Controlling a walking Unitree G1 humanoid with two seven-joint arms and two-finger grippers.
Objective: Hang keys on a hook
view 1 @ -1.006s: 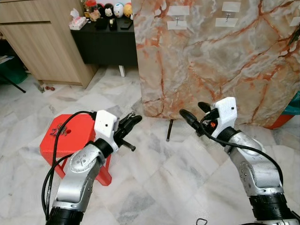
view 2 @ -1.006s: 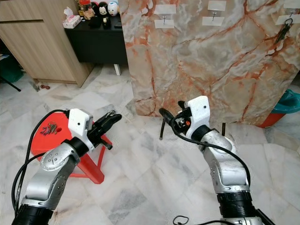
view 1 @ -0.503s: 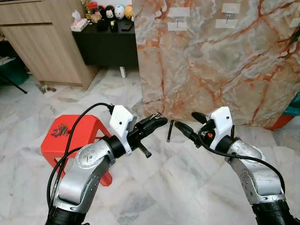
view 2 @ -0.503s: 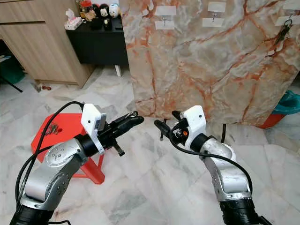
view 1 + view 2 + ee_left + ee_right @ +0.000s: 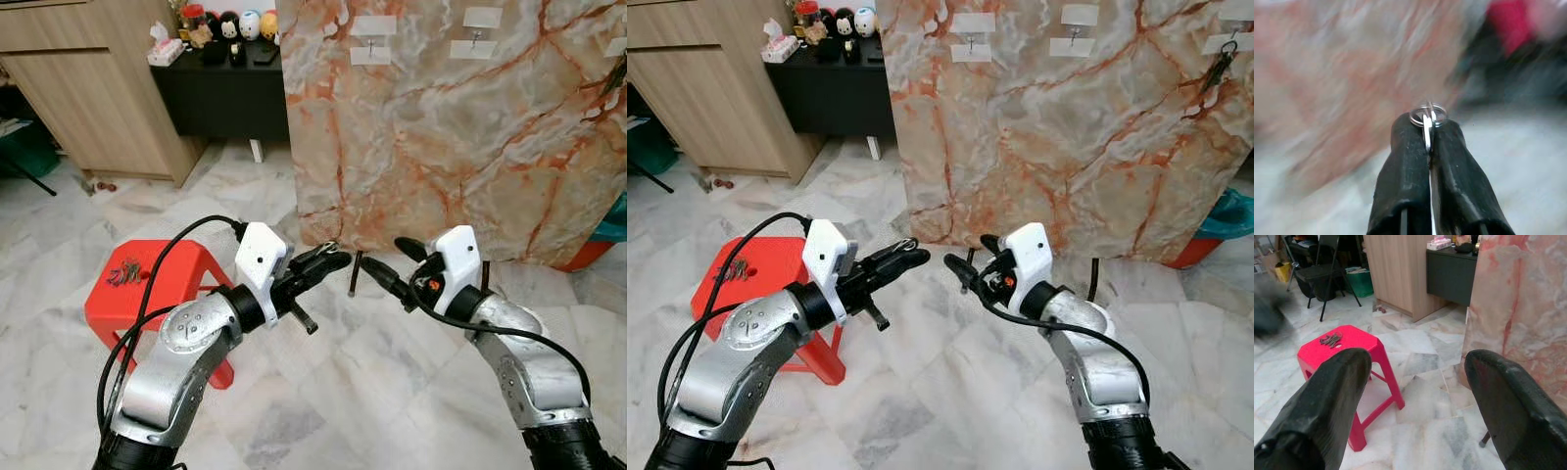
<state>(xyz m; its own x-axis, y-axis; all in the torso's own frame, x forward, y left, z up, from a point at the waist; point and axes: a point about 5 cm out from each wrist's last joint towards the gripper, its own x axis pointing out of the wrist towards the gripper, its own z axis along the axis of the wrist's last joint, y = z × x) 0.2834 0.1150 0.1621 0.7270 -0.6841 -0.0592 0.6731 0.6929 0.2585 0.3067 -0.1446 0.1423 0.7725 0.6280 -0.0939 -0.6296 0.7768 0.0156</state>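
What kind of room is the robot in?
Probably a room in a home: a marble tile floor, a wooden cabinet, a black sideboard with little toy figures on top, and a red plastic stool.

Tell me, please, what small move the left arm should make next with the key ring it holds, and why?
Probably lift it up toward the hook on the marble panel. The left gripper is shut on the key ring, whose loop pokes out past the fingertips, yet it sits low, well below the hooks. The right gripper is open and holds nothing.
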